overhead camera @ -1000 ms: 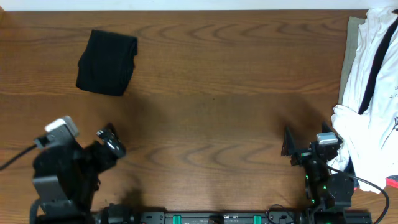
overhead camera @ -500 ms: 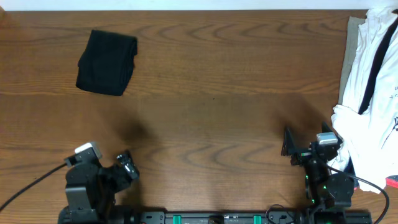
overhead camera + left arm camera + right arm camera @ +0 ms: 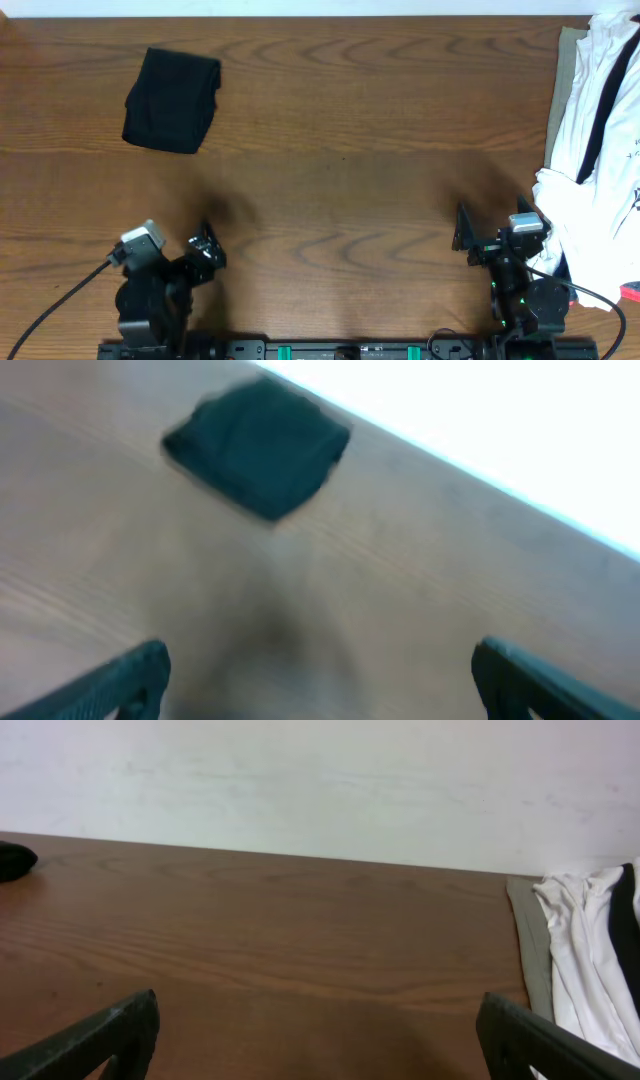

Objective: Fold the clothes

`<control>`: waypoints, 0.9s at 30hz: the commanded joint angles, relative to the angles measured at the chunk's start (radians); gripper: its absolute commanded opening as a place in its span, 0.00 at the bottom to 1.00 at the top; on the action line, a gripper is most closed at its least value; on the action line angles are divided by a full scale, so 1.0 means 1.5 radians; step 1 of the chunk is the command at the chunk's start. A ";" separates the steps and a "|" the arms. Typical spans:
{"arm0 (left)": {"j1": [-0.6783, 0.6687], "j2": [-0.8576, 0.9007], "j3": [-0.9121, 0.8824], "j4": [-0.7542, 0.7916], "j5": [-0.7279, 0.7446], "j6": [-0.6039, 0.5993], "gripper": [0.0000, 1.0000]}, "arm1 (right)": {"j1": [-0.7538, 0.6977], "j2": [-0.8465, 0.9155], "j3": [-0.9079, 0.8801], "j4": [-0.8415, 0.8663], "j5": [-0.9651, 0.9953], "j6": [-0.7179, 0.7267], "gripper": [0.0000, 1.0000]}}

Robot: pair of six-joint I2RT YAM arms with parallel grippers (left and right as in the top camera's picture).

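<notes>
A folded black garment (image 3: 172,100) lies at the far left of the table; it also shows blurred in the left wrist view (image 3: 258,448) and as a sliver at the left edge of the right wrist view (image 3: 14,860). A heap of white clothes with black trim (image 3: 598,140) lies at the right edge, also in the right wrist view (image 3: 592,965). My left gripper (image 3: 207,250) is open and empty near the front edge, its fingers wide apart in the left wrist view (image 3: 320,680). My right gripper (image 3: 462,236) is open and empty at the front right (image 3: 320,1040).
A grey cloth (image 3: 562,75) lies under the white heap at the far right. A red object (image 3: 630,292) peeks in at the right edge near the front. A white wall stands behind the table's far edge.
The left arm has drawn back toward the front edge and shifted right, its gripper now lower and near the base. The right arm has not moved.
</notes>
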 commanded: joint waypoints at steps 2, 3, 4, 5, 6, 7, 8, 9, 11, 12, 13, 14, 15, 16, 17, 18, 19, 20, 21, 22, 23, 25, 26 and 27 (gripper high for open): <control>-0.002 -0.040 -0.063 0.133 0.017 -0.006 0.98 | -0.008 -0.004 -0.001 -0.003 0.002 -0.007 0.99; -0.002 -0.047 -0.078 0.167 0.020 -0.006 0.98 | -0.008 -0.004 -0.001 -0.003 0.002 -0.007 0.99; -0.002 -0.054 -0.092 0.198 0.025 -0.006 0.98 | -0.008 -0.004 -0.001 -0.003 0.002 -0.007 0.99; -0.002 -0.060 -0.104 0.224 0.030 -0.006 0.98 | -0.008 -0.004 -0.001 -0.003 0.002 -0.007 0.99; -0.002 -0.067 -0.119 0.250 0.032 -0.006 0.98 | -0.008 -0.004 -0.001 -0.003 0.002 -0.007 0.99; -0.002 -0.072 -0.132 0.271 0.032 -0.006 0.98 | -0.008 -0.004 -0.001 -0.003 0.002 -0.007 0.99; -0.002 -0.078 -0.144 0.288 0.033 -0.006 0.98 | -0.008 -0.004 -0.001 -0.003 0.002 -0.007 0.99; -0.003 -0.080 -0.157 0.307 0.033 -0.006 0.98 | -0.008 -0.004 -0.001 -0.003 0.002 -0.007 0.99; -0.003 -0.080 -0.179 0.342 0.032 -0.006 0.98 | -0.008 -0.004 -0.001 -0.003 0.002 -0.007 0.99; -0.003 -0.080 -0.190 0.356 0.032 -0.006 0.98 | -0.008 -0.004 -0.001 -0.003 0.002 -0.007 0.99; -0.003 -0.080 -0.198 0.365 0.032 -0.006 0.98 | -0.008 -0.004 -0.001 -0.003 0.002 -0.007 0.99; -0.003 -0.080 -0.205 0.373 0.032 -0.006 0.98 | -0.008 -0.004 -0.001 -0.003 0.002 -0.007 0.99; -0.003 -0.080 -0.212 0.380 0.032 -0.006 0.98 | -0.008 -0.004 -0.001 -0.003 0.002 -0.007 0.99; -0.003 -0.080 -0.217 0.384 0.032 -0.006 0.98 | -0.008 -0.004 -0.001 -0.003 0.002 -0.007 0.99; -0.003 -0.080 -0.222 0.386 0.032 -0.006 0.98 | -0.008 -0.004 -0.001 -0.003 0.002 -0.007 0.99; -0.003 -0.080 -0.225 0.385 0.032 -0.001 0.98 | -0.008 -0.004 -0.001 -0.003 0.002 -0.007 0.99; -0.003 -0.080 -0.227 0.386 0.032 0.009 0.98 | -0.008 -0.004 -0.001 -0.003 0.002 -0.007 0.99; -0.003 -0.080 -0.230 0.386 0.032 0.021 0.98 | -0.008 -0.004 -0.001 -0.003 0.002 -0.007 0.99; -0.003 -0.080 -0.233 0.386 0.032 0.033 0.98 | -0.008 -0.004 -0.001 -0.003 0.002 -0.007 0.99; -0.003 -0.080 -0.236 0.385 0.032 0.048 0.98 | -0.008 -0.004 -0.001 -0.003 0.002 -0.007 0.99; -0.003 -0.080 -0.241 0.385 0.032 0.066 0.98 | -0.008 -0.004 -0.001 -0.003 0.002 -0.007 0.99; -0.003 -0.080 -0.252 0.385 0.032 0.089 0.98 | -0.008 -0.004 -0.001 -0.003 0.002 -0.007 0.99; -0.003 -0.080 -0.259 0.385 0.032 0.100 0.98 | -0.008 -0.004 -0.001 -0.003 0.002 -0.007 0.99; -0.003 -0.080 -0.267 0.383 0.032 0.109 0.98 | -0.008 -0.004 -0.001 -0.003 0.002 -0.007 0.99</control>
